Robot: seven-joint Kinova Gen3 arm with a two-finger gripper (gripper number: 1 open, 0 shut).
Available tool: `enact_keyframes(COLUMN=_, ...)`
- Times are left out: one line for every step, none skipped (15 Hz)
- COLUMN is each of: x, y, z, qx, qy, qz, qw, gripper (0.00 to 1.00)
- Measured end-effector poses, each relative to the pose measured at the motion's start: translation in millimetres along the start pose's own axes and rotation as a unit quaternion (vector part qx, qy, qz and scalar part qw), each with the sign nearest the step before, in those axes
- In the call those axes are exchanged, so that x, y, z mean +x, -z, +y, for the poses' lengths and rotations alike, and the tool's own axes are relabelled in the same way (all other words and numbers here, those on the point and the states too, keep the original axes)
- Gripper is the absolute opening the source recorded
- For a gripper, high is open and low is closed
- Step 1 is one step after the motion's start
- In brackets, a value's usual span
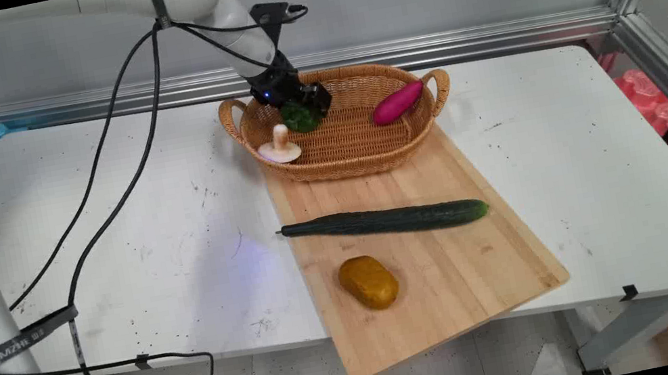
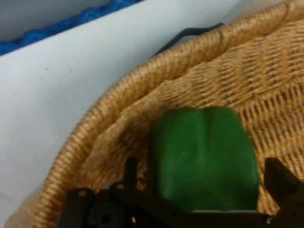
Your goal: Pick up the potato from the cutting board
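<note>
My gripper reaches down into the back left part of a woven wicker basket. A green bell pepper sits between its two fingers. In the hand view the pepper rests on the basket's weave, and the gripper stands open, with a narrow gap showing between each black finger and the pepper's sides. A pale mushroom lies at the basket's left end and a magenta sweet potato lies at its right end.
The basket stands on the far end of a wooden cutting board. On that board lie a long dark cucumber and a brownish-yellow potato. Black cables hang over the table's left half.
</note>
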Motion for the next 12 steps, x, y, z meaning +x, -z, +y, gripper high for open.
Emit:
enact_keyframes(x=0.8, y=1.5, z=0.5, qx=-0.004, qy=-0.004, qz=0.0, qw=1.0, gripper=1.0)
enact_keyframes(x=1.6, y=4.3, z=0.9, qx=-0.008, qy=-0.008, qz=0.0, qw=0.9999, gripper=1.0)
enact_keyframes(x=2.2, y=6.6, z=1.4, qx=-0.011, qy=-0.011, qz=0.001, qw=0.9999, gripper=1.0)
enact_keyframes(x=3.2, y=10.9, z=2.5, qx=-0.014, qy=-0.016, qz=0.002, qw=0.9998, gripper=1.0)
enact_keyframes(x=4.0, y=17.2, z=3.7, qx=-0.018, qy=-0.022, qz=0.003, qw=0.9996, gripper=1.0)
enact_keyframes(x=4.1, y=25.6, z=5.3, qx=-0.02, qy=-0.031, qz=0.005, qw=0.9993, gripper=1.0)
enact_keyframes(x=4.4, y=35.0, z=7.7, qx=-0.023, qy=-0.04, qz=0.007, qw=0.9989, gripper=1.0)
enact_keyframes(x=4.4, y=43.6, z=9.6, qx=-0.024, qy=-0.049, qz=0.008, qw=0.9985, gripper=1.0)
enact_keyframes(x=4.3, y=54.7, z=11.9, qx=-0.026, qy=-0.06, qz=0.011, qw=0.9978, gripper=1.0)
enact_keyframes(x=4.1, y=66.7, z=14.6, qx=-0.028, qy=-0.072, qz=0.013, qw=0.997, gripper=1.0)
enact_keyframes(x=3.9, y=79.4, z=17.5, qx=-0.031, qy=-0.085, qz=0.016, qw=0.9958, gripper=1.0)
enact_keyframes(x=3.5, y=89.8, z=19.5, qx=-0.033, qy=-0.096, qz=0.018, qw=0.9947, gripper=1.0)
